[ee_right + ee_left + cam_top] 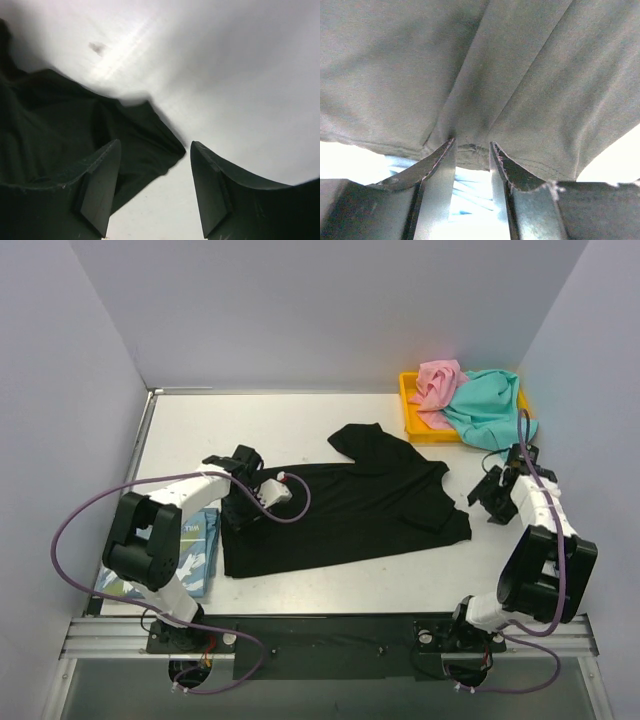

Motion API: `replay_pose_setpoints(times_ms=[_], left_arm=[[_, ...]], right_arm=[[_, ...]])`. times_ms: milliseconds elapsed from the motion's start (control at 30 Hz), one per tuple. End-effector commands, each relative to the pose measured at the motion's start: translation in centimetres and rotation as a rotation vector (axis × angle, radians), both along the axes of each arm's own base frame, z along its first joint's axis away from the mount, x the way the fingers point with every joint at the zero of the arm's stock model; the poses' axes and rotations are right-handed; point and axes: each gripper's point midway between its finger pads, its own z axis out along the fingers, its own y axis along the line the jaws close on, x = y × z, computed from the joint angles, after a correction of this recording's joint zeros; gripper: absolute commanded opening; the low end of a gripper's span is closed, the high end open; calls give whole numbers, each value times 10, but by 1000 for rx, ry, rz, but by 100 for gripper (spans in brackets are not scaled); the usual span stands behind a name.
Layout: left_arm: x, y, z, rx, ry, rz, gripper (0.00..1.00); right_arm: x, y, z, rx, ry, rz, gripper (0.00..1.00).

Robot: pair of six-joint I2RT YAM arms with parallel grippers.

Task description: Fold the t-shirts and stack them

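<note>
Left tool (240, 512), centre-left, has the hem of the black t-shirt (350, 510) between its fingers (432, 165); whether it grips I cannot tell. Right tool (485, 498), centre-right, stands apart beside the sleeve.

Passable over bare table (250, 430) beyond black t-shirt (350, 515); obstructed far-right by yellow tray (407, 400), near-left by light blue t-shirt (200, 550).

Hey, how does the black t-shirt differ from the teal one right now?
The black t-shirt lies spread out on the table; the teal t-shirt is crumpled in the yellow tray. The left gripper is at the black one's edge; no gripper is near the teal one. Both are unfolded cloth shirts.
</note>
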Motion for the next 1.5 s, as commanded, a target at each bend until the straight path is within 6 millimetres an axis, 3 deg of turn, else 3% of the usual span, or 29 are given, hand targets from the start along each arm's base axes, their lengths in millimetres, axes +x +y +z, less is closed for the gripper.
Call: replay_pose_setpoints(times_ms=[0, 100, 167, 267, 400, 500, 633, 667, 733, 767, 800, 833, 1000, 1100, 1200, 1300, 1367, 1467], left_arm=[[13, -17, 45, -85, -93, -26, 43], [-3, -24, 57, -115, -83, -81, 43], [-29, -27, 55, -133, -25, -149, 42], [-74, -22, 34, -152, 68, -253, 42], [-98, -9, 6, -117, 75, -298, 48], [-94, -10, -7, -104, 42, -306, 51], [-91, -7, -28, -48, 10, -293, 51], [-90, -9, -28, -47, 9, -266, 50], [-87, -12, -32, -43, 9, -261, 39], [-86, -13, -34, -37, 16, -267, 24], [-86, -13, -33, -34, 21, -270, 17], [-88, -13, -33, -33, 36, -283, 0], [-102, 0, -23, -6, 97, -402, 0], [-99, 9, -11, -4, 100, -454, 0], [-110, 14, -7, -13, 146, -483, 0], [-115, 20, -9, -2, 162, -506, 0], [-108, 30, -10, 33, 142, -525, 0], [-93, 43, -10, 62, 112, -535, 0]], right_arm=[[-50, 5, -22, 65, 71, -200, 52], [-55, 6, -29, 127, 41, -280, 49], [-59, 14, -41, 182, 46, -315, 47], [-60, 21, -57, 237, 62, -353, 45], [-65, 28, -73, 272, 90, -375, 40], [-73, 27, -77, 261, 123, -375, 16], [-84, 23, -74, 263, 128, -400, 0], [-86, 22, -70, 265, 121, -413, 0], [-92, 23, -66, 271, 123, -418, 0], [-95, 26, -64, 279, 129, -413, 0], [-100, 27, -61, 282, 139, -409, 0], [-104, 28, -59, 285, 147, -408, 0], [-136, 39, -40, 297, 226, -408, 0], [-152, 47, -31, 302, 244, -422, 0], [-168, 54, -38, 314, 306, -441, 0], [-166, 43, -35, 269, 289, -475, 0], [-167, 30, -32, 223, 284, -508, 0], [-170, 30, -37, 237, 313, -521, 0]])
